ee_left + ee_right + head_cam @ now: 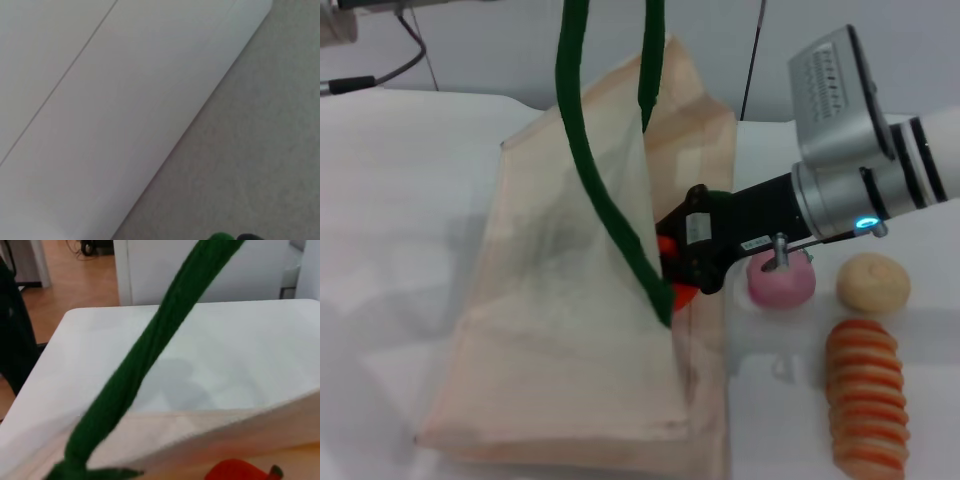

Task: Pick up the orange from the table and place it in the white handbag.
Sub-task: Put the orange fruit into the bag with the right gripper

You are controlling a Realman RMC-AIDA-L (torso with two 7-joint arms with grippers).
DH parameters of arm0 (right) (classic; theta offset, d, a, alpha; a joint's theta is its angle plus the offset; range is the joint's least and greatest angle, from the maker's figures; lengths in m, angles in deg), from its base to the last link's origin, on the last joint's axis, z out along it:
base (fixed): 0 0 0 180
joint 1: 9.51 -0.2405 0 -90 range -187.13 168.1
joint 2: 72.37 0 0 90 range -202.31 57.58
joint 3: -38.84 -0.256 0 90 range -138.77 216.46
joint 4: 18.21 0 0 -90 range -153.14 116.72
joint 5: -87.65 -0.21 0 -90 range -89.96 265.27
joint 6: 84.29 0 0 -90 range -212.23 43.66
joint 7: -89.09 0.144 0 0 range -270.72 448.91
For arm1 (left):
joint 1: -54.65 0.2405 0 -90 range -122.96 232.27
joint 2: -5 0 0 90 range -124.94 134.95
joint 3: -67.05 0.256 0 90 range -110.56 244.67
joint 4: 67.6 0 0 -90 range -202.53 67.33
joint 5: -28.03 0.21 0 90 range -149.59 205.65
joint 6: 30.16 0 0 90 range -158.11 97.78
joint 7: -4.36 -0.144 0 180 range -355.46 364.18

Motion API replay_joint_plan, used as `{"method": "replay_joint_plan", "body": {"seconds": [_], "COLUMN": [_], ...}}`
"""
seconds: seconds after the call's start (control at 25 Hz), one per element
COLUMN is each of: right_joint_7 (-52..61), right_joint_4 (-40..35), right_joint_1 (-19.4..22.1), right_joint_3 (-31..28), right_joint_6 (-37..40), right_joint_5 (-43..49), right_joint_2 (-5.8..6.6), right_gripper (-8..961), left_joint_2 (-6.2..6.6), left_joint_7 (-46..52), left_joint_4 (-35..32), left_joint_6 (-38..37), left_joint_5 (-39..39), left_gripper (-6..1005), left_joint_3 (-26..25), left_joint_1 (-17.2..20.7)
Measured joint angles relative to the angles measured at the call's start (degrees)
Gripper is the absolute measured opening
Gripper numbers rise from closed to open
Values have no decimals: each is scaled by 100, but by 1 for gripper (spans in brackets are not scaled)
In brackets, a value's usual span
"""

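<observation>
The white handbag [570, 300] stands on the table, its dark green handles [582, 130] pulled straight up out of the head view, which holds its mouth open. My right gripper [674, 268] reaches from the right into the bag's open side and is shut on the orange [681, 292], of which only red-orange bits show around the black fingers. In the right wrist view the orange [235, 471] with its stem lies just over the cream cloth [200, 435], to the right of a green handle [150, 350]. My left gripper is out of view; its wrist view shows only a sliver of green handle [220, 236].
To the right of the bag lie a pink round fruit [781, 278], a beige round item [872, 282] and an orange-and-cream striped roll [865, 395]. The white table [390, 200] stretches to the left. Cables lie at the back left.
</observation>
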State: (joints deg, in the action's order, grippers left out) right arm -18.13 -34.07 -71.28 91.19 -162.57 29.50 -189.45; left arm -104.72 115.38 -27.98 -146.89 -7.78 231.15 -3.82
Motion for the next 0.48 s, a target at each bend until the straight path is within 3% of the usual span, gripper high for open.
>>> {"method": "replay_joint_plan", "body": {"seconds": [0.48], "right_joint_7": [-174], "right_joint_4": [425], "right_joint_1": [-458], "right_joint_3": [38], "right_joint_6": [139], "right_joint_5": [-4], "right_joint_2": [-38], "right_gripper": [61], "left_joint_2": [39], "left_joint_7": [-50], "left_joint_4": [-109], "left_joint_6": [60], "left_joint_5": [-169], "left_gripper": [133], "left_joint_3": [0], "left_joint_1": [48]}}
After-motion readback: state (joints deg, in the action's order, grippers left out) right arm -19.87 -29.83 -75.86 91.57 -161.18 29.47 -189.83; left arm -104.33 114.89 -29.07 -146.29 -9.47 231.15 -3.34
